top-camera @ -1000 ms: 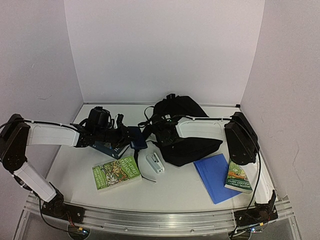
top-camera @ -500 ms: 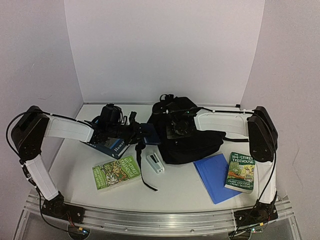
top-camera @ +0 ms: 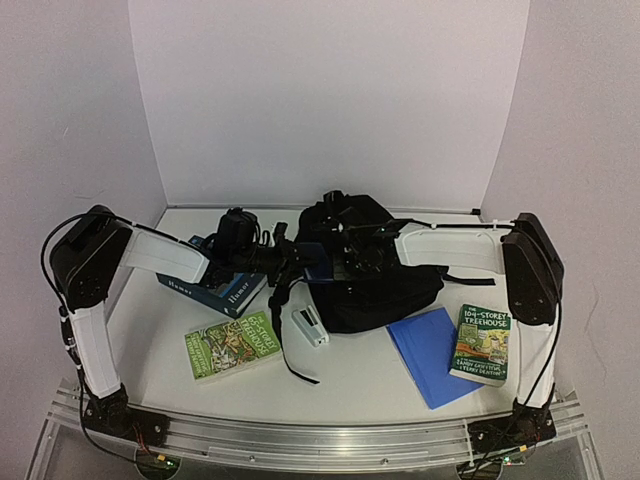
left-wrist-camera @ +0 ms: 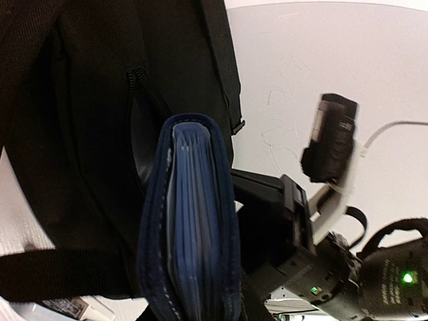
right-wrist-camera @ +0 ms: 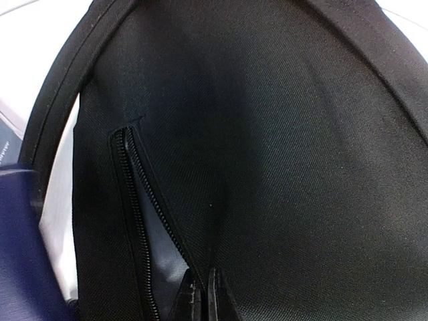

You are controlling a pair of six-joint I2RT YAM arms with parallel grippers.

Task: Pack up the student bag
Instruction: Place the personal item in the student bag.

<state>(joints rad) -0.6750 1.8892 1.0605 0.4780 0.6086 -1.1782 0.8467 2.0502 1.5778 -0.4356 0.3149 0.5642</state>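
In the top view the left arm rises from its base, bends at the elbow and reaches level toward the middle, where the left gripper (top-camera: 293,262) is clamped on a dark blue notebook (top-camera: 314,262). The student bag (top-camera: 400,285) lies just beyond it, touching the notebook's far end. The right arm folds likewise and reaches across, with the right gripper (top-camera: 352,258) down on the bag's top. Books, a blue folder and a stapler lie nearer the bases than both grippers. In the left wrist view the notebook stands edge-on, one finger (left-wrist-camera: 264,207) flat against its side and the open zip slot (left-wrist-camera: 142,134) just ahead. In the right wrist view the fingertips are pinched almost together on the fabric lip beside the zip (right-wrist-camera: 137,214).
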